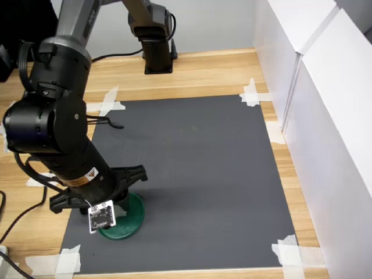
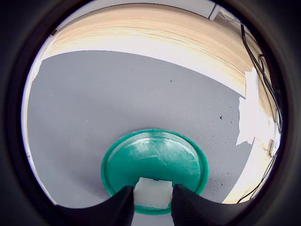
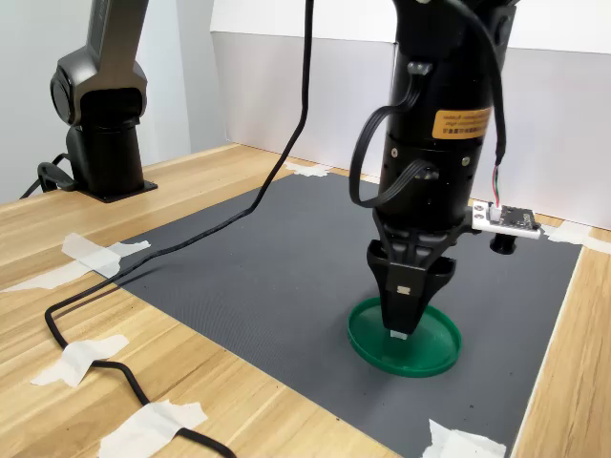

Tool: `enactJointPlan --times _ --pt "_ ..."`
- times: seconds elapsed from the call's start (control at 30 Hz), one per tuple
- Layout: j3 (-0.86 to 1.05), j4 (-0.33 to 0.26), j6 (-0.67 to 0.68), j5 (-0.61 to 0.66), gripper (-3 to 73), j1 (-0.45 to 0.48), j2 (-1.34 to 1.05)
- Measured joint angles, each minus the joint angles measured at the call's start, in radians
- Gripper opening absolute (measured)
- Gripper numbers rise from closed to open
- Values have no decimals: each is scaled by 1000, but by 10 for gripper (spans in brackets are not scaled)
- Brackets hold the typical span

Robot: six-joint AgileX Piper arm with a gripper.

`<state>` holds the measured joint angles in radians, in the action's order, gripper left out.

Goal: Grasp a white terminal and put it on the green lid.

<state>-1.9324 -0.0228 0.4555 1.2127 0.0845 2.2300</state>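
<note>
Gripper [image 2: 151, 200] clamped on the white terminal [image 2: 153, 192], one finger each side, right over the green lid [image 2: 155, 157] near its rim; terminal low, at lid surface or just above, can't tell if touching. In second exterior view, gripper [image 3: 403, 329] points straight down onto lid [image 3: 425, 353]. Lid sits on grey mat [image 1: 197, 163], by mat's front-left corner in first exterior view. Beyond lid, arm base [image 1: 157, 55] on wood table [image 1: 203, 70].

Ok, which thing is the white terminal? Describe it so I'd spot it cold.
Find the dark grey mat on the wooden table; near its edge lies the round green lid. The white terminal is the tiny whitish block pinched between the gripper's black fingers over that lid, unlike the flat tape pieces at the mat's corners.
</note>
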Motion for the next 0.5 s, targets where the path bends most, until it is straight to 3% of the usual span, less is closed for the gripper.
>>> enactJointPlan --times 0.13,0.37,0.5 --pt "0 0 12 0 369 0 0" --pt "0 49 -56 0 650 2 0" --pt "57 88 -77 -21 706 3 -55"
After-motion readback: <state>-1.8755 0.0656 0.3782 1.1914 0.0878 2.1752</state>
